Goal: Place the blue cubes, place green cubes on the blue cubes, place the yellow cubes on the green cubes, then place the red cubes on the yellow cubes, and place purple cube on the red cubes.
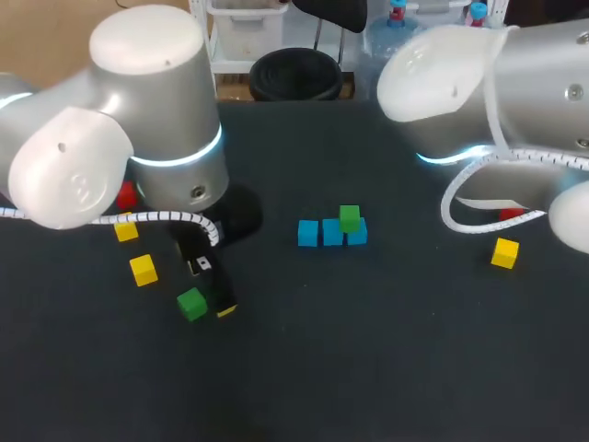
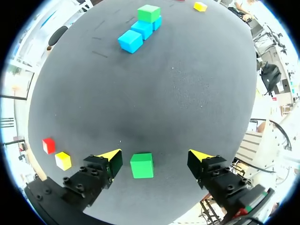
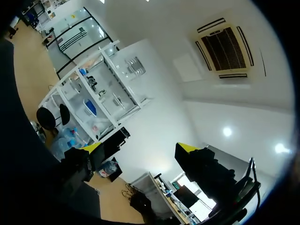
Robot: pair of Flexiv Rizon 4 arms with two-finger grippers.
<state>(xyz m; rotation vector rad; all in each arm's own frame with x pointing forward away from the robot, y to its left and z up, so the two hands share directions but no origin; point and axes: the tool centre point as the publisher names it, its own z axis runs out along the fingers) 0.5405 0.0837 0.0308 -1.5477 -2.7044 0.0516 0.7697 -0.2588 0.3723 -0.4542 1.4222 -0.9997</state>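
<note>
Three blue cubes (image 1: 320, 232) lie in a row at mid-table, and a green cube (image 1: 349, 217) sits on the rightmost one. The same blue row (image 2: 136, 35) and stacked green cube (image 2: 148, 12) show far ahead in the left wrist view. A second green cube (image 1: 191, 303) rests on the table. My left gripper (image 2: 155, 157) is open around this loose green cube (image 2: 141, 165), which lies nearer one finger, with neither finger touching it. My right gripper (image 3: 140, 147) is open, holds nothing and points away from the table.
Two yellow cubes (image 1: 143, 270) (image 1: 126, 230) and a red cube (image 1: 126, 194) lie at the left, by my left arm. Another yellow cube (image 1: 504, 252) and a red cube (image 1: 511, 215), partly behind a cable, lie at the right under my right arm.
</note>
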